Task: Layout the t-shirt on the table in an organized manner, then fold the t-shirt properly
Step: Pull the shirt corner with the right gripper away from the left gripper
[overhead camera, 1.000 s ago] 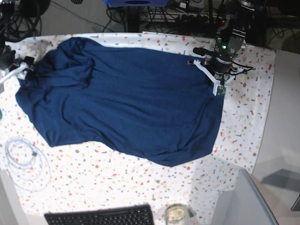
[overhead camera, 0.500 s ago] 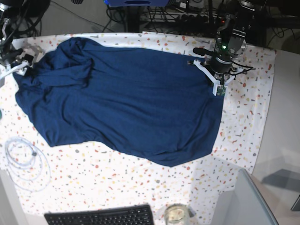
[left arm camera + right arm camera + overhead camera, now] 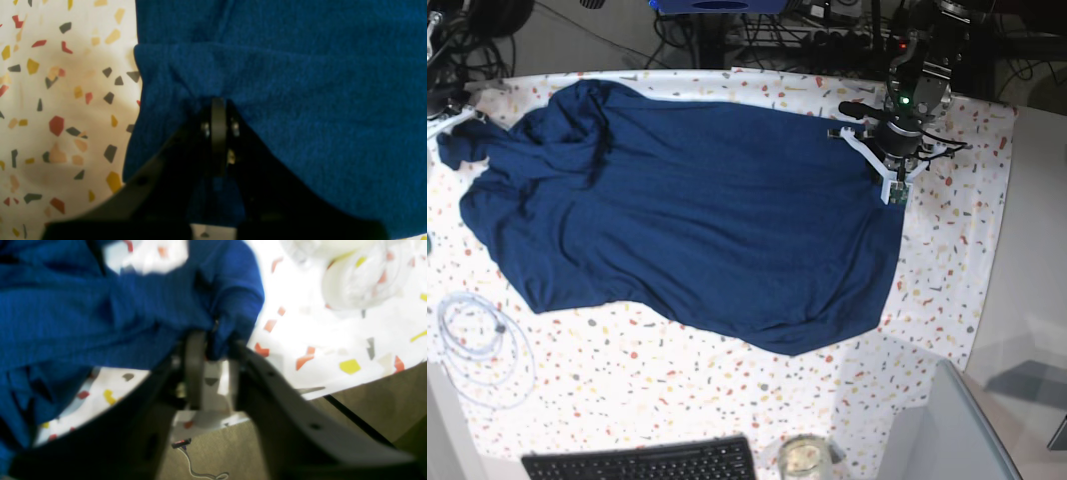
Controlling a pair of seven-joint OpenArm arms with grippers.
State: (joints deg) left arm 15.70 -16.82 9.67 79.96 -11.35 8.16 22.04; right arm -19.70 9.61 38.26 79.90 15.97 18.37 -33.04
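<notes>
Spreading stage, no fold yet
Both grippers, left gripper [image 3: 218,110] and right gripper [image 3: 213,340], were clamped on the t-shirt [image 3: 697,220], rumpled between them across the table [image 3: 957,260].

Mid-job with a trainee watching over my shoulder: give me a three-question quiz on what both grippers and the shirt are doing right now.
1. True or false: the left gripper is shut on the t-shirt.
2. In the right wrist view, what sits between the fingers of the right gripper? A) white cable B) t-shirt fabric C) nothing
3. Fill in: the keyboard lies at the table edge ____ the shirt, in the base view.

Key: 1 true; 2 B; 3 below.
</notes>
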